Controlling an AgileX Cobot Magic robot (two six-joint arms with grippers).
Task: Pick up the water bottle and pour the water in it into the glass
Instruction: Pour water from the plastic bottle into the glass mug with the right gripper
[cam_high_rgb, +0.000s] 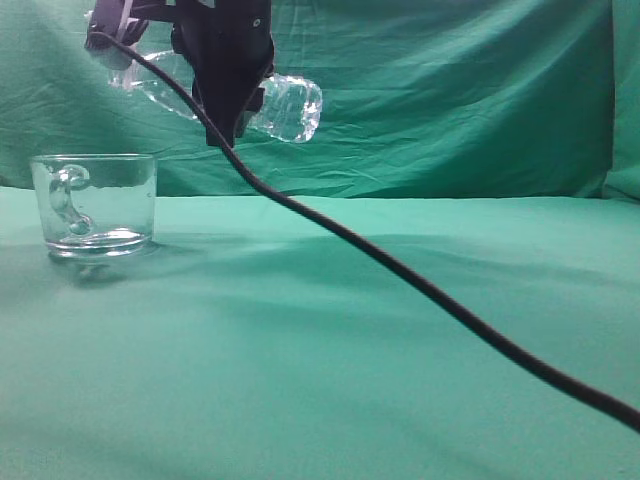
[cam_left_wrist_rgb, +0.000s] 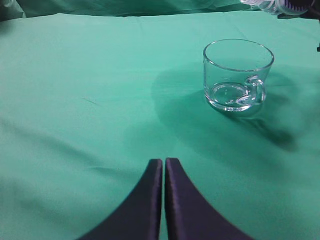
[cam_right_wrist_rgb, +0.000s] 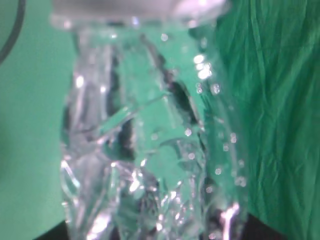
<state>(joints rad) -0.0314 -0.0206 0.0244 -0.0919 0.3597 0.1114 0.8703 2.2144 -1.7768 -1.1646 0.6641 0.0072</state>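
While green cloth drapes everything, right gripper clamps water bottle, left gripper closed.

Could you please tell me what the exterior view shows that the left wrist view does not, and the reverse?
Only the exterior view clearly shows the right gripper holding the water bottle tilted above the table, neck toward the glass, and a black cable. Only the left wrist view shows the left gripper, fingers together and empty. Both show the upright glass on the green cloth.

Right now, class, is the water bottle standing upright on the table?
No: the water bottle is held tilted in the air by the right gripper, above and right of the glass.
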